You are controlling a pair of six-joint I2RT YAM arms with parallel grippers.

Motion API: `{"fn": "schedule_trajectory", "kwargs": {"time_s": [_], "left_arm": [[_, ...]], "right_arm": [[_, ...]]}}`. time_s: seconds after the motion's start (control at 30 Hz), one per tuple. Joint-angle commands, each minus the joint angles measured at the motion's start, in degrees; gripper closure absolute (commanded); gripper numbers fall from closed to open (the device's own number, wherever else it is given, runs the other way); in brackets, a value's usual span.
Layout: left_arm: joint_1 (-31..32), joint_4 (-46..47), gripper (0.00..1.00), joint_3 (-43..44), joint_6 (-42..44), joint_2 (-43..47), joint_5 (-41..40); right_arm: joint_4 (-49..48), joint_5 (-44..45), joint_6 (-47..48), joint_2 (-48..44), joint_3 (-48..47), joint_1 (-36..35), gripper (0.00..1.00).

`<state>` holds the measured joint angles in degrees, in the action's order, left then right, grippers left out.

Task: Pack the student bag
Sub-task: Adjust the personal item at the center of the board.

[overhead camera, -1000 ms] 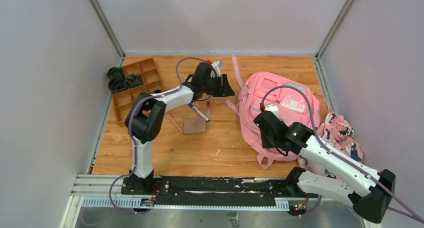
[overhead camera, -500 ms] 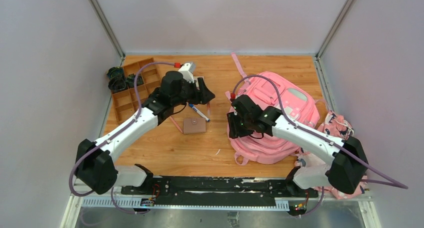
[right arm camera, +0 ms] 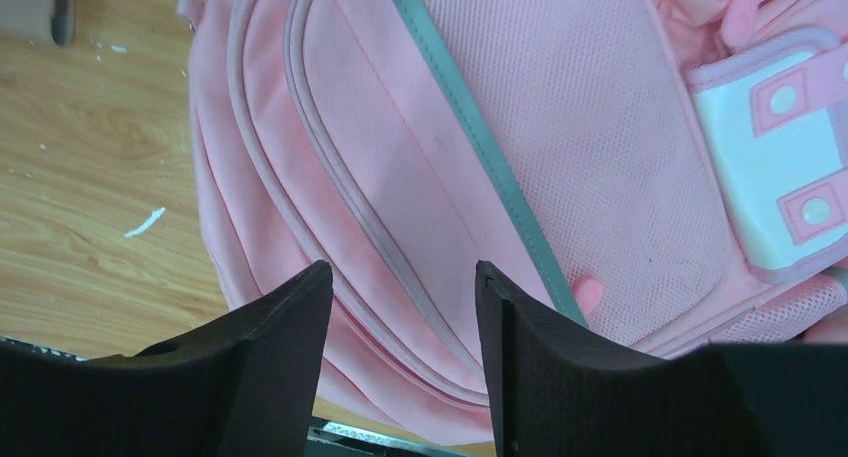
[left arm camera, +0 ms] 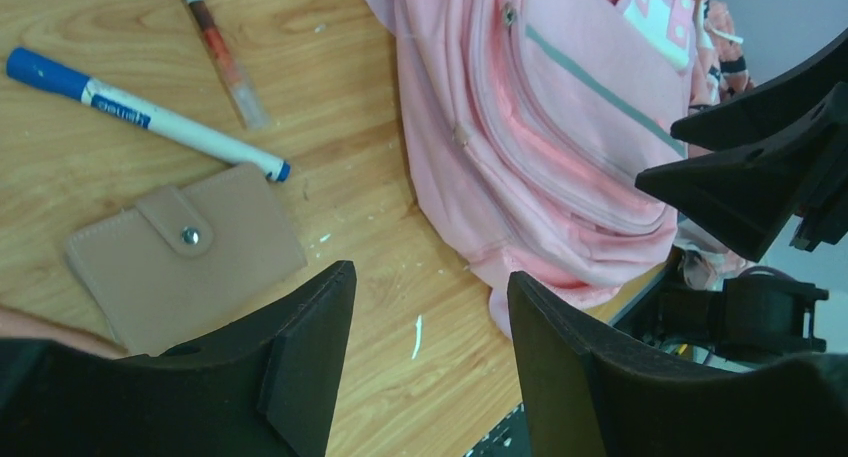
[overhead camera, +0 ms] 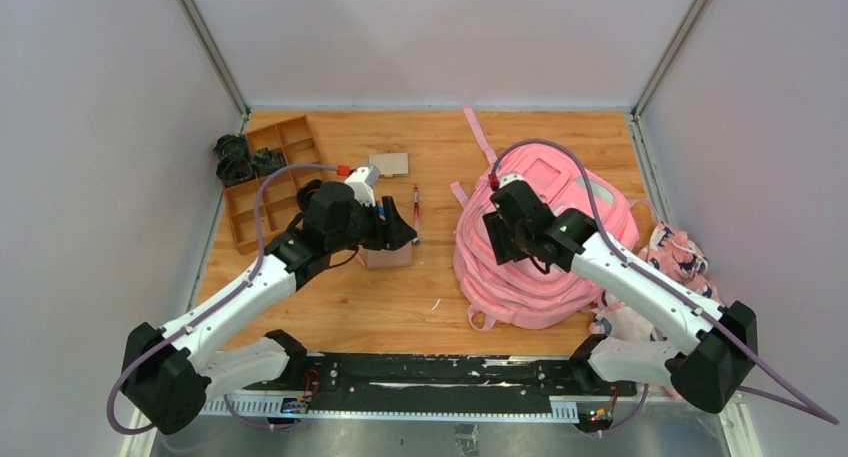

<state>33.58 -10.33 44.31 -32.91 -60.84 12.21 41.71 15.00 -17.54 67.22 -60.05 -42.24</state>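
Right wrist: student bag [right arm camera: 600, 127] lies beneath right hand [right arm camera: 402, 272], apparently untouched.

the right arm [overhead camera: 640, 282] covers part of the student bag [overhead camera: 530, 292].

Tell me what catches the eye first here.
The big pink student bag lies right of centre, with the right tool open above its front. Left of it, the open left tool hangs over a tan wallet, with a blue-capped marker beside it.
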Motion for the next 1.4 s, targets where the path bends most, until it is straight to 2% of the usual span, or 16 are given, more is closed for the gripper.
{"fn": "schedule_trajectory", "kwargs": {"time_s": [0.0,0.3,0.7,0.83,0.93,0.97,1.0,1.03,1.27,1.33,1.37], "left_arm": [[0.9,-0.35,0.37,-2.77,-1.76,2.68,-1.23],[1.85,-1.39,0.37,-1.43,-1.63,0.8,-2.86],[2.81,-4.7,0.38,-0.31,-0.88,-0.09,-6.64],[2.85,-6.25,0.38,0.07,-0.38,0.02,-8.24],[2.81,-7.73,0.38,0.42,-0.13,0.2,-9.64],[2.8,-7.84,0.37,0.31,-0.08,0.45,-9.9],[2.8,-7.98,0.37,0.19,0.11,0.62,-10.28],[2.83,-8.23,0.37,0.02,0.67,0.63,-10.9],[2.64,-15.76,0.36,2.77,4.78,-3.13,-19.77],[2.44,-15.47,0.34,2.31,4.16,-3.02,-22.52],[2.09,-15.19,0.28,1.87,3.51,-3.04,-24.11]], "right_arm": [[3.19,-0.7,2.66,-0.17,1.84,-1.15,0.44],[-1.73,-3.97,2.7,-0.96,7.73,-5.96,0.62],[-4.62,0.63,2.6,3.88,7.51,-6.34,0.55],[-4.78,0.1,1.6,5.56,8.14,-6.32,0.55],[-4.93,2.48,0.12,5.75,9.06,-6.36,0.64],[-4.57,3.75,-0.3,5.76,8.99,-6.36,0.74],[-3.24,4.58,-1.07,5.5,8.06,-6.36,0.92],[-1.78,4.93,-1.4,4.59,6.88,-6.36,0.99],[-1.96,6.9,1.5,-6.19,2.91,-6.34,1.0],[-0.98,8.4,1.82,-7.98,1.09,-6.15,1.0],[-0.52,8.9,1.89,-8.78,-0.05,-6.04,1.0]]}}
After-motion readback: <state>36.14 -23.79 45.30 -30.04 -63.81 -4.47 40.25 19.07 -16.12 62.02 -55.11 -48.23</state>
